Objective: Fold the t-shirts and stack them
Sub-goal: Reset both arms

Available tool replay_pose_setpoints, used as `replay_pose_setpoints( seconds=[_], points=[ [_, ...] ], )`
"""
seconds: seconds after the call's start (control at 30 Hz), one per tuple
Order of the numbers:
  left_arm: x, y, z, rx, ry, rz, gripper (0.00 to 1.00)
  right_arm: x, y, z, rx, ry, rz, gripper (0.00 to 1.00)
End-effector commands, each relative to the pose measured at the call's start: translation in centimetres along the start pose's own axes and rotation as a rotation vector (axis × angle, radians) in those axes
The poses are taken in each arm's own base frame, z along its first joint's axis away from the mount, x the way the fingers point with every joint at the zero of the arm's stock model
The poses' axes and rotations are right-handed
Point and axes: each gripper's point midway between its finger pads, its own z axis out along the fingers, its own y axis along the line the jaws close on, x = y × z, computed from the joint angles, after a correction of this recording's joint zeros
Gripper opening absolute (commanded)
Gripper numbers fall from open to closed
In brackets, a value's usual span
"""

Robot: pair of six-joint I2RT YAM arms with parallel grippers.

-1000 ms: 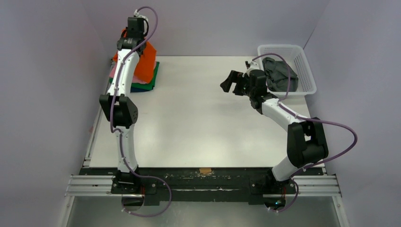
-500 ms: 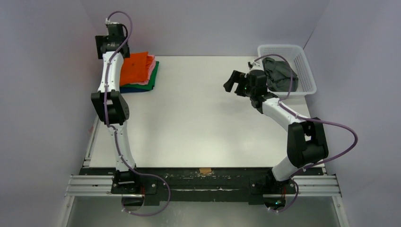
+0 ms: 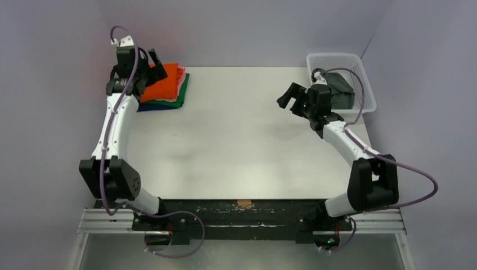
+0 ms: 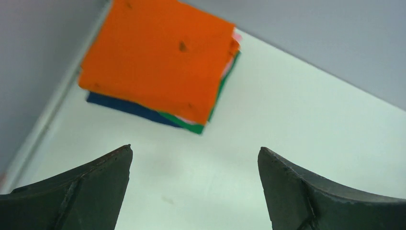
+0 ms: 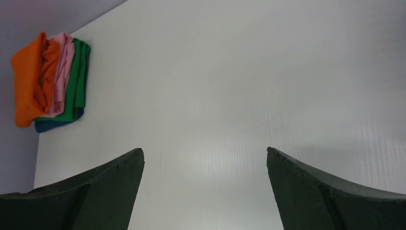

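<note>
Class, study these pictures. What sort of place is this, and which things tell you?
Probably a robot lab booth, not a home: left arm and right arm bolted to a metal rail at the edge of a white table, plain walls close round it, folded t-shirts stacked in one corner.

The stack of t-shirts [image 3: 167, 85] fills the far left corner of the worktop [image 3: 236, 146], the basket [image 3: 336, 57] its far right corner; between them bare worktop runs wide to the near edge.
</note>
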Motion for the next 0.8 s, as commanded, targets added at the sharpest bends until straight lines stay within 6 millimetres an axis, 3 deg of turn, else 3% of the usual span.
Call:
replay_pose_setpoints(
  seconds=[0.0, 0.13, 0.23, 0.33, 0.43, 0.5, 0.77],
  points=[
    [6.9, -5.4, -4.1, 0.222, 0.060, -0.079, 1.00, -1.8, 0.0, -3.3, 0.024, -0.112, -0.017, 0.99],
    [14.5, -6.5, -7.8, 0.304, 0.130, -0.042, 1.00, -2.0, -2.4, -5.5, 0.127, -0.186, -0.036, 0.99],
    [19.8, -3.6, -9.2, 0.241, 0.192, -0.031, 1.00, -1.9, -2.7, -7.2, 0.131, -0.222, -0.040, 0.99],
    [23.0, -0.6, -10.4, 0.184, 0.223, -0.025, 1.00, -1.6, -3.0, -9.0, 0.114, -0.279, -0.039, 0.99],
    [23.6, 1.0, -11.3, 0.165, 0.197, 0.010, 1.00, -1.6, -3.3, -10.3, 0.103, -0.334, -0.042, 0.99],
    [23.0, 2.2, -12.0, 0.129, 0.161, 0.011, 1.00, -1.8, -3.4, -11.0, 0.115, -0.352, -0.051, 0.99],
    [22.1, 2.8, -13.9, 0.185, 0.055, -0.010, 1.00, -2.4, -4.0, -11.5, 0.128, -0.408, -0.127, 0.99]
  ],
)
